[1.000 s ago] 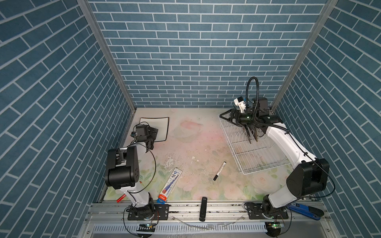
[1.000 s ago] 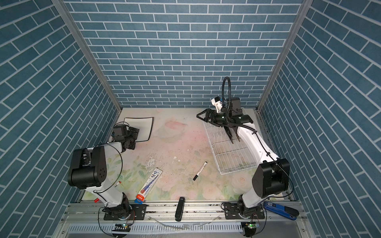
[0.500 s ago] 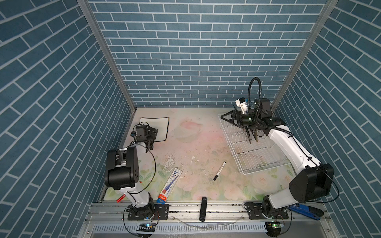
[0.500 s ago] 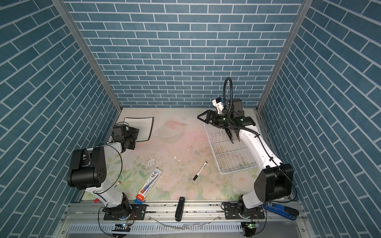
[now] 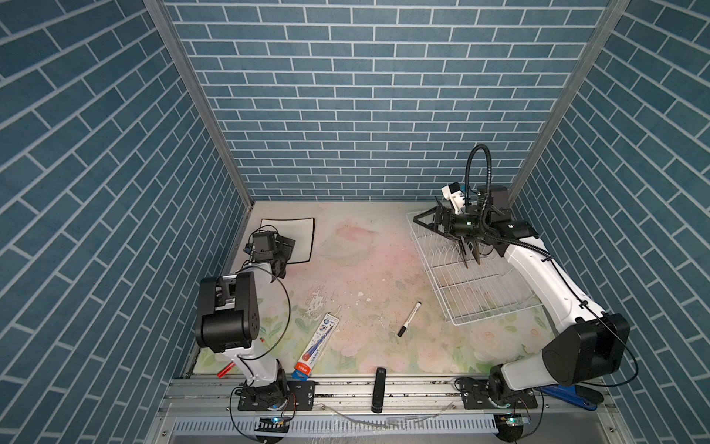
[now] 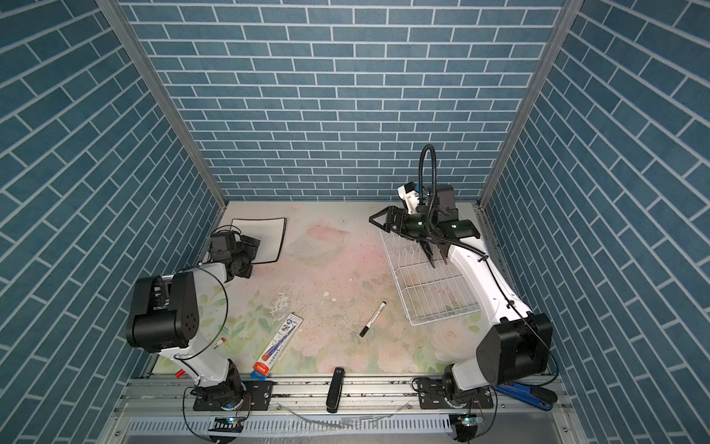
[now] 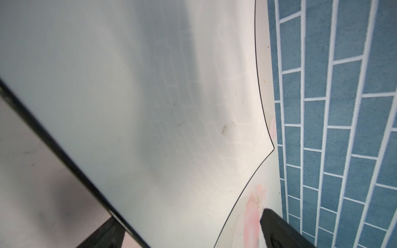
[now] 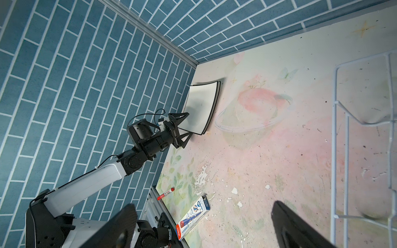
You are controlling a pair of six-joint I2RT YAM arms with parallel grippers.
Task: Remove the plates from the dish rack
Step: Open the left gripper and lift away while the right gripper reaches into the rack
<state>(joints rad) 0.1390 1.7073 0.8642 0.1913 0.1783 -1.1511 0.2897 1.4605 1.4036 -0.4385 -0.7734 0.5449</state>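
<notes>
Right, biggest first: one dish rack (image 5: 472,292) on my right side, two plates showing edge-on among its prongs. My right claw (image 5: 445,242) hangs spread wide and empty over its far end. Across the table, the plate stack (image 8: 202,107) lies flat in the far left corner, with a white black-rimmed plate (image 7: 150,107) on top. I count two edges; more may be hidden. My left claw (image 8: 188,124) gapes at the near rim, clamping nothing. Best move, I reckon: draw straight back and level, so no finger snags that rim. Smaller stuff: one toothpaste box (image 5: 318,342) and two markers, a black marker (image 5: 409,319) and a red marker (image 8: 165,194).
</notes>
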